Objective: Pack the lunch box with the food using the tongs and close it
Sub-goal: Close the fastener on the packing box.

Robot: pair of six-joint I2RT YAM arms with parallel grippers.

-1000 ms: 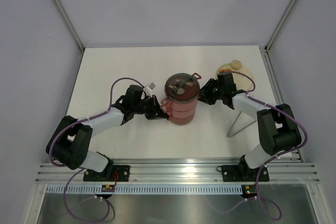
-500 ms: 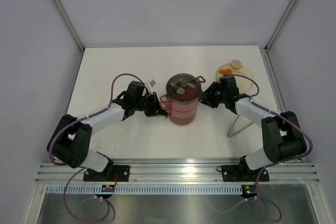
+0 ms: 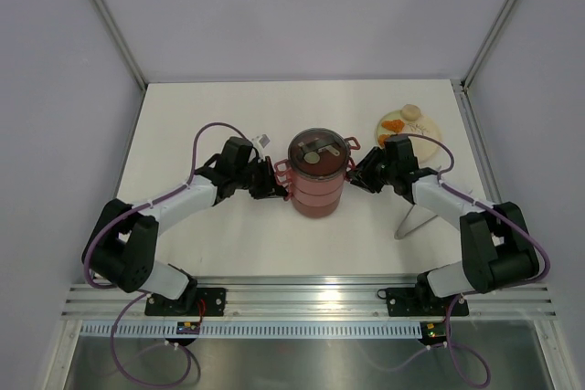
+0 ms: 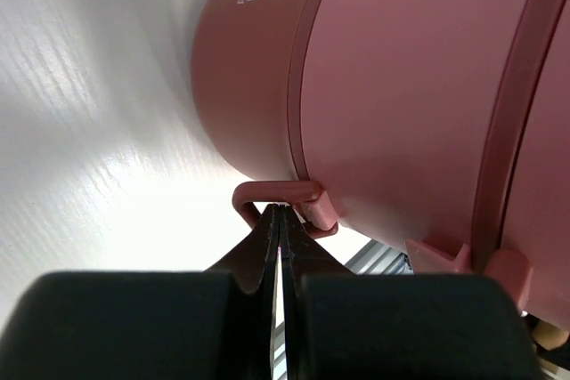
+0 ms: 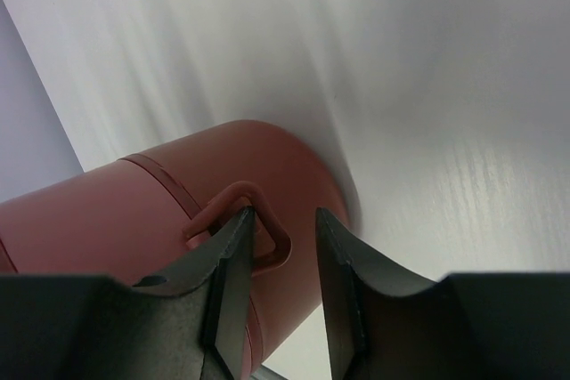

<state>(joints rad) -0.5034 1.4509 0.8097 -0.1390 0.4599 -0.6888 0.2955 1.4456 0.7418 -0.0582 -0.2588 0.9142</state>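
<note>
The lunch box (image 3: 317, 175) stands stacked in three dark-red tiers at mid table, its grey lid on top. My left gripper (image 3: 277, 181) is shut, its tips (image 4: 280, 212) poked into a small side handle (image 4: 274, 190) of the lunch box (image 4: 401, 104). On the opposite side, my right gripper (image 3: 356, 173) is open at another handle (image 5: 267, 220) of the lunch box (image 5: 116, 211); its left finger sits inside that loop, so the right gripper (image 5: 283, 220) straddles the loop's outer end. Food (image 3: 395, 122), orange and beige, lies on the cream plate (image 3: 428, 137). The tongs (image 3: 407, 219) lie right of the box.
The cream plate sits at the back right near the frame post. The tongs rest beside my right forearm (image 3: 439, 194). Enclosure walls ring the white table (image 3: 210, 116), and an aluminium rail (image 3: 302, 297) runs along its near edge.
Both grippers have shifted along the box's sides, the left one up toward the back, the right one slightly nearer. The right jaws have narrowed a little. More of the plate shows.
</note>
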